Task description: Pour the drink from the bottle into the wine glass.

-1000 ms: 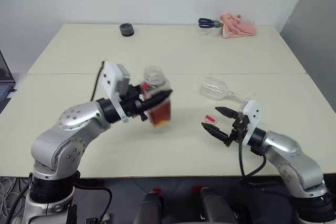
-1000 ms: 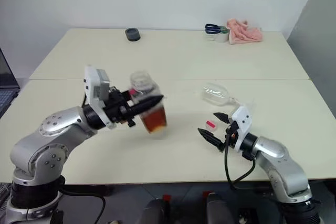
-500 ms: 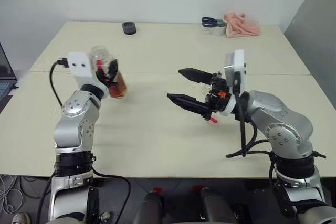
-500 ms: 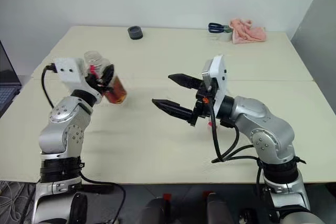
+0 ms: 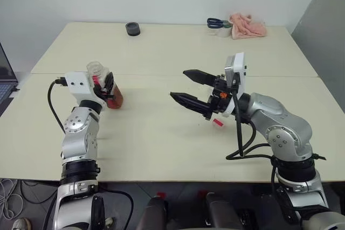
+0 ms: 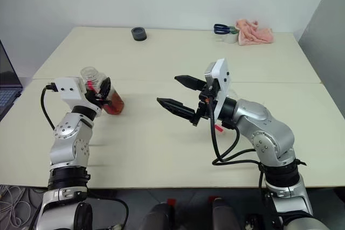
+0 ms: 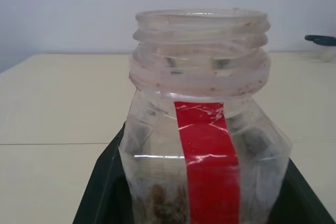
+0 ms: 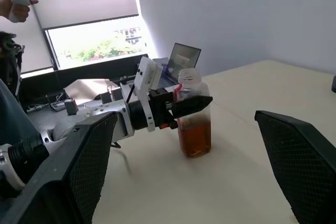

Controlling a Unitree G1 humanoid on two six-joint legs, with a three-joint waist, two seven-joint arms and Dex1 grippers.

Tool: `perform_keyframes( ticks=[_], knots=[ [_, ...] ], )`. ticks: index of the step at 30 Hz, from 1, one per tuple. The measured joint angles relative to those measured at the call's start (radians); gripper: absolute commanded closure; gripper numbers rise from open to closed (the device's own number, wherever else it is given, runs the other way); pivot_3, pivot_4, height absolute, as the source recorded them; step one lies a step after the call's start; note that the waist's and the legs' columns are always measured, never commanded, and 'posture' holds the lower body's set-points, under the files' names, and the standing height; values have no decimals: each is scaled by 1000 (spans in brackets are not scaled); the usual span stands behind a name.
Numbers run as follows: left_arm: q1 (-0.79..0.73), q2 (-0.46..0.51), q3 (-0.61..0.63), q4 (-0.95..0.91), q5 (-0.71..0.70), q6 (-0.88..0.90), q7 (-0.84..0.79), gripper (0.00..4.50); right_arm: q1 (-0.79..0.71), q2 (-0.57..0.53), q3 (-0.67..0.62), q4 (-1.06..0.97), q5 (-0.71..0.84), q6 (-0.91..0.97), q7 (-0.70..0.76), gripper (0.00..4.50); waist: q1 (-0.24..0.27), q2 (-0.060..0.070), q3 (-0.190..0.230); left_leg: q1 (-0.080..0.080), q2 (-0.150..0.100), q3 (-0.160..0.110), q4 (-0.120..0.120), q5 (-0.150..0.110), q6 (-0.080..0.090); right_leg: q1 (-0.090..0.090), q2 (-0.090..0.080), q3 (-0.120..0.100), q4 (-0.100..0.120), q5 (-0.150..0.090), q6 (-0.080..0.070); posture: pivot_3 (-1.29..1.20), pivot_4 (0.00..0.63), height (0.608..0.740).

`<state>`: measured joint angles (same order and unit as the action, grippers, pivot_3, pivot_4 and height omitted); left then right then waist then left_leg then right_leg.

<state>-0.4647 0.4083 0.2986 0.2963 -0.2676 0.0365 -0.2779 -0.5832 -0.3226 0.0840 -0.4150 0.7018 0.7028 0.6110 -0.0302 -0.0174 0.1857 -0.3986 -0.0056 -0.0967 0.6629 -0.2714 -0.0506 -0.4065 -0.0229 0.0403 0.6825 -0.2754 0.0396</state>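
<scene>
The left gripper (image 5: pixel 109 86) is clamping the uncapped bottle (image 5: pixel 102 83) upright at the table's (image 5: pixel 161 144) left side, its base sitting at or just above the surface; which, I cannot tell. The drink (image 8: pixel 195 137) is filling only the lower part. The right gripper (image 5: pixel 190 86) is hanging above mid-table, pointing toward the bottle, its 2 fingers spread wide and holding nothing. A small red piece (image 5: pixel 217 123) is lying under the right wrist.
</scene>
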Motion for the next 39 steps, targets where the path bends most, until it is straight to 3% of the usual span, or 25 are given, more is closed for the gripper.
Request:
perform_keyframes(
  ticks=[1, 8, 15, 27, 33, 39],
  knots=[
    [-2, 0, 0, 11, 2, -13, -2, 2042, 0, 4, 0, -2, 0, 2, -4, 0, 0, 0, 0, 0, 0, 0, 0, 0, 0, 0, 0, 0, 0, 0, 0, 0, 150, 740],
    [2, -5, 0, 46, 4, -25, -14, 14, 0, 11, 0, -3, 0, 4, -17, 0, -1, 0, 0, 0, 0, 0, 0, 0, 0, 0, 0, 0, 0, 0, 0, 0, 150, 740],
    [75, -15, 3, -30, -3, 29, 13, 14, 4, 11, 0, -4, -1, 4, -23, 0, -1, 0, 0, 0, 0, -2, 0, 0, 0, 0, 0, 1, 0, 0, 0, 0, 150, 740],
    [447, -157, 10, -531, -59, 279, 143, 14, 77, -27, 20, -54, -45, 7, -54, 0, -1, 0, 0, 1, 1, -4, 0, 0, 0, 1, 0, 0, 0, 0, 0, 0, 150, 740],
    [532, -24, -159, -771, -73, 437, 12, 14, 16, -200, 27, 51, -243, -24, -66, 0, 2, 0, 0, 1, 0, 1, 0, 0, 0, 2, 0, 0, -1, 0, 0, 0, 150, 740],
    [361, 119, -329, -892, -200, 510, -275, 14, -26, -435, 79, 217, -448, -159, 67, 0, 1, 0, 0, 1, 0, 3, -1, 0, 0, 2, 1, 1, -2, 0, 0, 0, 150, 740]
  ],
)
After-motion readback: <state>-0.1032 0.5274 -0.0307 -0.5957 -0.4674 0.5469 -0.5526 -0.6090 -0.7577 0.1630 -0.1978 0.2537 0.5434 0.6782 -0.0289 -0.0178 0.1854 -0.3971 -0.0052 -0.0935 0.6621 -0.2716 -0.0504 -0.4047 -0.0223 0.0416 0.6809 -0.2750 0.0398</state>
